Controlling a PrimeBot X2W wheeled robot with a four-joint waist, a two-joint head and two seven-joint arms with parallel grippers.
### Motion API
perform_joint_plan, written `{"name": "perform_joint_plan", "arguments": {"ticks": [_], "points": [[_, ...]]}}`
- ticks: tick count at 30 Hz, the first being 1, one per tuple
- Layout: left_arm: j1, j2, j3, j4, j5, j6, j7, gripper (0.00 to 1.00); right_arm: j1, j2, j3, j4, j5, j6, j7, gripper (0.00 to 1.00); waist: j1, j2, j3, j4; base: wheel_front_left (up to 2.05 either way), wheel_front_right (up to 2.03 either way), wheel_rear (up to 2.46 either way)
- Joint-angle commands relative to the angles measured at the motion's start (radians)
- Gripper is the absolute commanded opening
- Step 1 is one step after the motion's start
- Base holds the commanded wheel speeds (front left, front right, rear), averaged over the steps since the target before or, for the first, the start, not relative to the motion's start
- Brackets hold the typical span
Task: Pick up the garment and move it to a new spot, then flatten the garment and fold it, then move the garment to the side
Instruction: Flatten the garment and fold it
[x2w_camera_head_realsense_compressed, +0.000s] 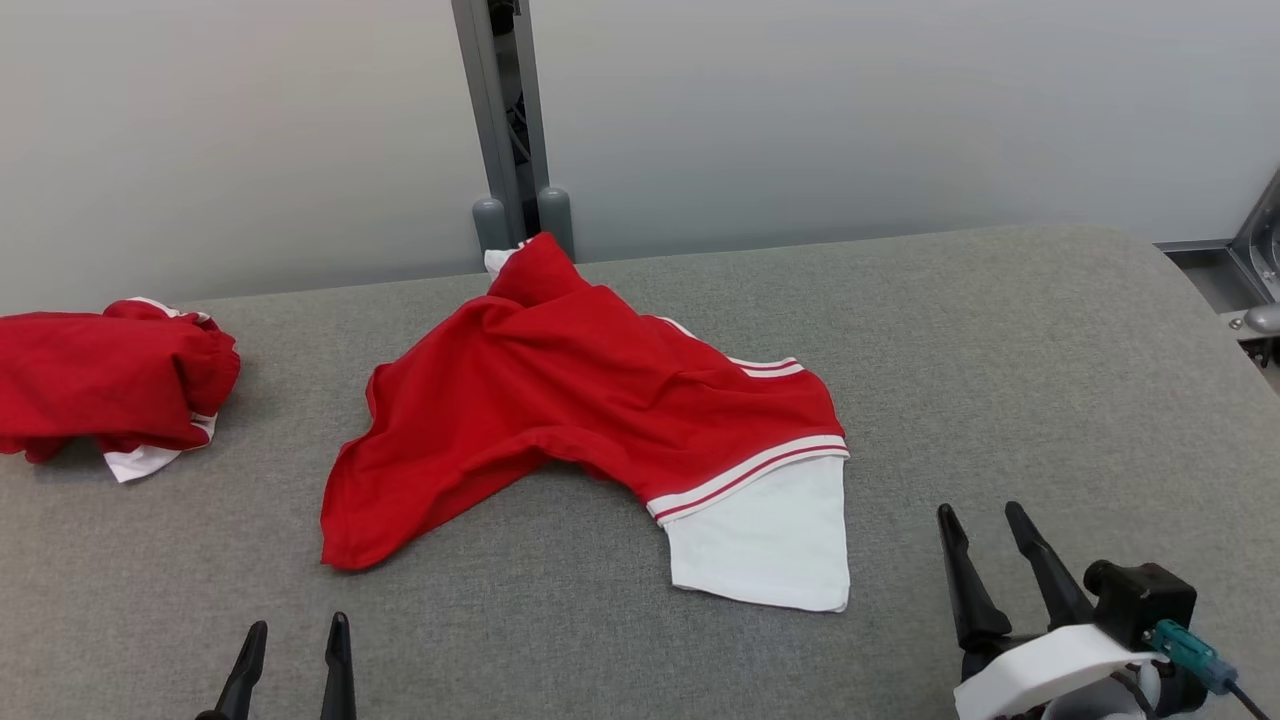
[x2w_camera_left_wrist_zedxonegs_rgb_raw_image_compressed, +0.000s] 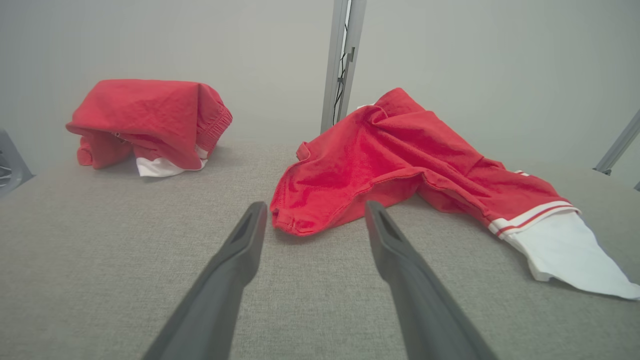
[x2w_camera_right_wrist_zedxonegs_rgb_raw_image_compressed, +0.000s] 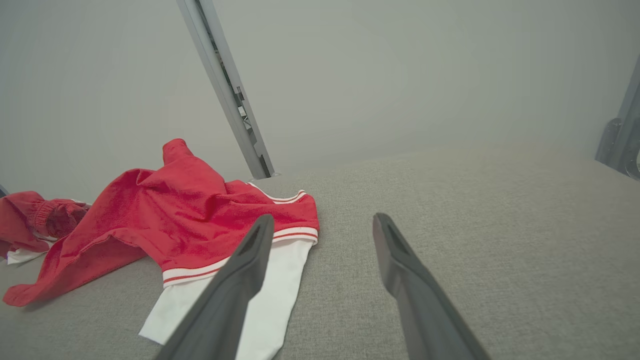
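Hovering before the pick-up step, the left gripper (x2w_camera_head_realsense_compressed: 299, 622) and right gripper (x2w_camera_head_realsense_compressed: 978, 510) are gaping wide and empty. Next, likely, is pinching the crumpled garment (x2w_camera_head_realsense_compressed: 580, 400).

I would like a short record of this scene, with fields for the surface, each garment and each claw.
surface: grey fabric table
centre: red garment, striped trim, white panel, lying wrinkled
far left: second red garment, bunched up
left claw: open, holding nothing
right claw: open, holding nothing
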Motion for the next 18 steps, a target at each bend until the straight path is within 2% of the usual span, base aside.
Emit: {"name": "perform_joint_plan", "arguments": {"ticks": [1,4,9,18], "points": [[0.0,0.0,0.001,0.002,0.007,-0.002,-0.001,1.0,-0.011,-0.007,0.007,0.022,0.014,0.0,-0.004,1.0,0.0,-0.0001,0.001,0.003,0.0,0.0,0.0],[-0.011,-0.004,-0.005,0.005,0.012,-0.008,-0.001,1.0,-0.025,-0.007,0.037,0.075,0.076,0.0,0.01,1.0,0.0,-0.0001,0.004,0.012,0.0,0.0,0.0],[-0.027,-0.01,-0.014,0.01,0.017,-0.016,-0.001,1.0,-0.045,-0.007,0.111,0.156,0.261,0.0,0.056,1.0,0.0,-0.0001,0.009,0.035,0.0,0.0,0.0],[-0.044,-0.018,-0.028,0.005,0.031,-0.025,-0.001,1.0,-0.089,-0.008,0.218,0.284,0.499,0.0,0.117,1.0,0.0,-0.0001,0.022,0.088,0.0,0.0,0.0]]}}
